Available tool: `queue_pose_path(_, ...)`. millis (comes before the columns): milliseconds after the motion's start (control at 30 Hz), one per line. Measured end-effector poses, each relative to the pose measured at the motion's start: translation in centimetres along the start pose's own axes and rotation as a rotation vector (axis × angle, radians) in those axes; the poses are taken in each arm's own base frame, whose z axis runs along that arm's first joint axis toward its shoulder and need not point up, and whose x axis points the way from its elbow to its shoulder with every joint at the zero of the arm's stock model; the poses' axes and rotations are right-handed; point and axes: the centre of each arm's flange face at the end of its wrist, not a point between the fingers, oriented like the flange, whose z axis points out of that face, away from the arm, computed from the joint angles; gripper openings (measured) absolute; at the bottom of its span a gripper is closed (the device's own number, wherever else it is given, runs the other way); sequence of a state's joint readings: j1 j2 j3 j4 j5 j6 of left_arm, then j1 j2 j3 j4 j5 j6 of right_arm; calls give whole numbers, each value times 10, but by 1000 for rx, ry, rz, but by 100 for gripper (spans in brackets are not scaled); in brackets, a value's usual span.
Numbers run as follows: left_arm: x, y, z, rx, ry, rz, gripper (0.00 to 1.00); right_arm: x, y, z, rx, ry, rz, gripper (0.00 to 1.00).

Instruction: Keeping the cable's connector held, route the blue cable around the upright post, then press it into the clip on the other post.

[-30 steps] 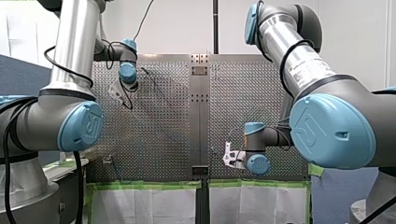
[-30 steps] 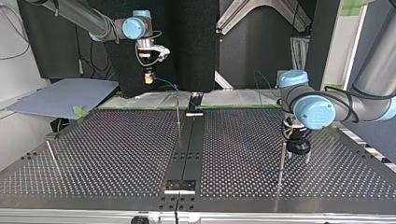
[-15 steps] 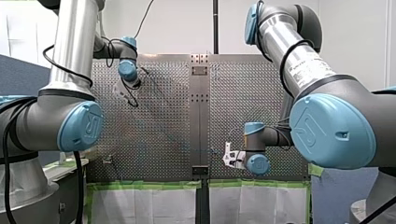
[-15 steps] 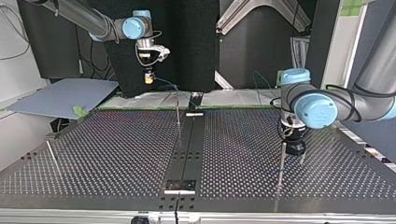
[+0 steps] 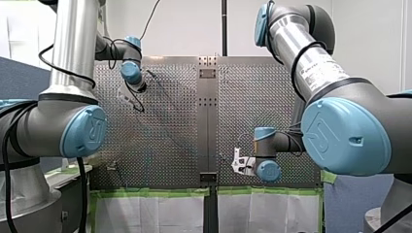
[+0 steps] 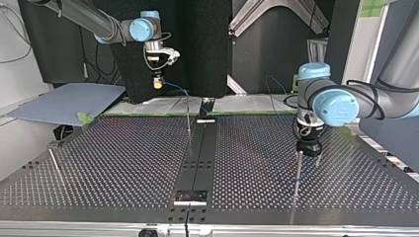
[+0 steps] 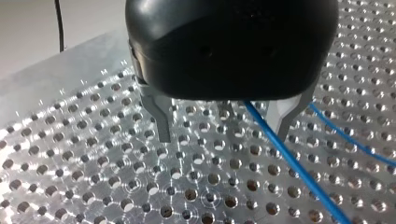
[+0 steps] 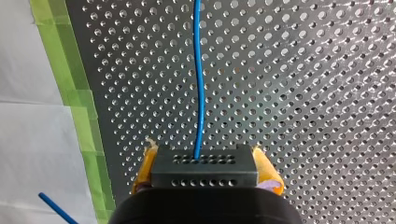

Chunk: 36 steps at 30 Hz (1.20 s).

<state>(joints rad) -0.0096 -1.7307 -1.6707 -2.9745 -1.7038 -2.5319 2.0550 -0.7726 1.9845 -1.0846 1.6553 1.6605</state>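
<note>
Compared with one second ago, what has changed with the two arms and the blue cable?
My left gripper moved a little toward the top view's left, up to the top of the upright post at that view's right; it is open. My right gripper stayed in place, shut on the connector with the blue cable.

Top view: the middle post [image 6: 188,118] stands near the table's [image 6: 123,168] far edge, just left of the centre seam, the right-hand post [image 6: 297,173] just beside my left gripper [image 6: 309,157] — my right gripper [image 6: 157,81] holds the connector [image 8: 204,164] beyond the far edge.
</note>
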Motion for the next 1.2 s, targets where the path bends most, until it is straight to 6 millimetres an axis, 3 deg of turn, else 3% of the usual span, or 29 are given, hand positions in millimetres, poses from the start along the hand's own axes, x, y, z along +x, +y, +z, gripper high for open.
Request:
queue_pose_path(733, -8, -5, -53, 31, 7, 68, 100, 0, 0, 0, 1, 0, -1, 0)
queue_pose_path(1200, -35, -35, -98, 50, -18, 185, 100, 0, 0, 0, 2, 0, -1, 0)
